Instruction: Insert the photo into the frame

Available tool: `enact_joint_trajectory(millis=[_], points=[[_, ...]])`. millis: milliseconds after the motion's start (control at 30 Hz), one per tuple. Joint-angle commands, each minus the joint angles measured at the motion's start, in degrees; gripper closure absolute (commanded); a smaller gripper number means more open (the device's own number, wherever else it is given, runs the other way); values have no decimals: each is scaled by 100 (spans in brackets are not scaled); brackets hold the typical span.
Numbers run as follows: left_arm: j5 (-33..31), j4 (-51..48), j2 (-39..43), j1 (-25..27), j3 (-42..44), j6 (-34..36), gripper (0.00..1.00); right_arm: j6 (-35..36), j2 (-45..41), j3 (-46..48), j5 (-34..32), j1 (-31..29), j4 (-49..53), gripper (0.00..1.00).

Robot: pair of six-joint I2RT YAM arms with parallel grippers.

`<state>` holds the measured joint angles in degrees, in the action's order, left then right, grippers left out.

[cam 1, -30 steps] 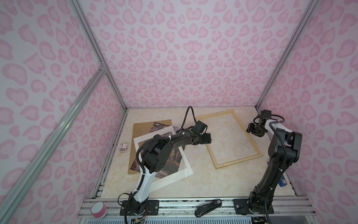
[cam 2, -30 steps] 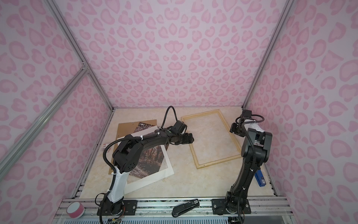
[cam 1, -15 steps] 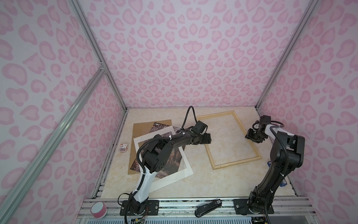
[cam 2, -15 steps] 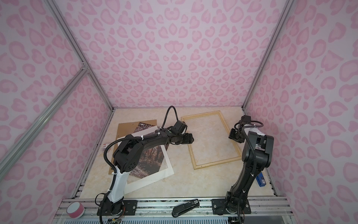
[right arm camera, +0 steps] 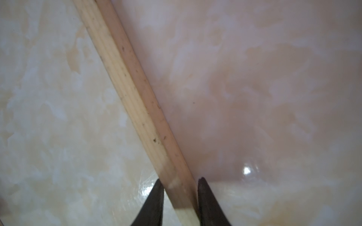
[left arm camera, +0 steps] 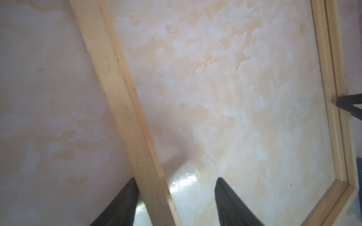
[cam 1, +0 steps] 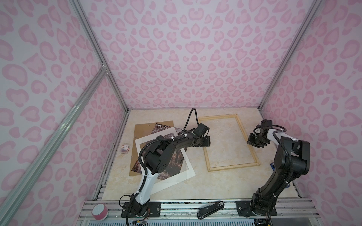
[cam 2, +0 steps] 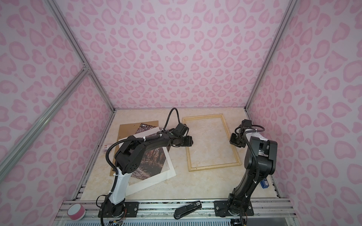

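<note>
Right gripper point(right arm camera: 179, 181) moved astride frame point(cam 1: 234, 166) rail, jaws narrowed, grip unclear, left gripper point(left arm camera: 176, 179) open astride opposite rail

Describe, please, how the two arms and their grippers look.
Both black, rounded joints; left arm has a white lower link, right arm a white forearm. Ribbed black cables, white zip ties. The left gripper and right gripper have black pointed fingers.
</note>
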<state>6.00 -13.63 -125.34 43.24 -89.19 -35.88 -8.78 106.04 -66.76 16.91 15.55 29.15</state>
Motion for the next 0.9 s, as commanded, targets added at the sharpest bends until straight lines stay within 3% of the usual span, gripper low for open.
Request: enact_joint_trajectory(millis=[0,300,467,867], points=[[0,-114,129,11,131,125,38,-53,-177,233,-60,-68,99,72],[50,-172,184,17,240,167,46,-54,-663,638,-240,-79,170,73],[-308,-307,291,17,305,107,50,-5,-511,586,-32,-133,153,77],[-441,-507,354,16,347,184,57,142,-317,406,18,-420,387,81]])
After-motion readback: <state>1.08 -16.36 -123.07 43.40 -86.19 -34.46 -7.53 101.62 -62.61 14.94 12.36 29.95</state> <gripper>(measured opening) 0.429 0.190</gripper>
